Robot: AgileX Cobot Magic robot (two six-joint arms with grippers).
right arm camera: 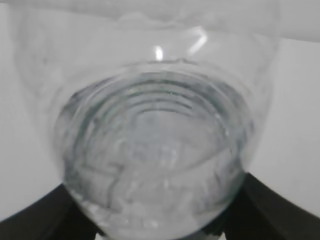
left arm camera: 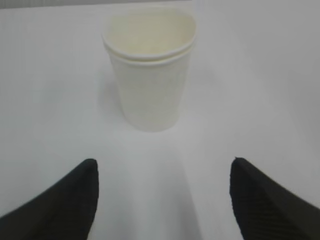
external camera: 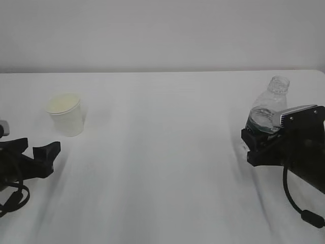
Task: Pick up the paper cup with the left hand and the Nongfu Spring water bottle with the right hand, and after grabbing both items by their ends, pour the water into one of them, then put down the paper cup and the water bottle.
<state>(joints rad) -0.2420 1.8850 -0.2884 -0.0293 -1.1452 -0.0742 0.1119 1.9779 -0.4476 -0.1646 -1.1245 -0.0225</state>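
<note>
The white paper cup (external camera: 66,114) stands upright on the table at the left, its pale yellowish inside showing. My left gripper (external camera: 40,148) hovers low just in front of it, open and empty. In the left wrist view the cup (left arm camera: 150,75) is ahead of the spread gripper (left arm camera: 164,165), clear of both fingers. At the right, the clear uncapped Nongfu Spring water bottle (external camera: 271,104) stands upright in my right gripper (external camera: 252,147), which is shut on its lower body. The bottle (right arm camera: 155,140) fills the right wrist view between the fingers of the gripper (right arm camera: 155,200). I can make out the water through the clear plastic.
The white table (external camera: 162,168) stretches between the two arms, with a pale wall behind its far edge. A black cable (external camera: 299,208) hangs from the right arm near the table's front right.
</note>
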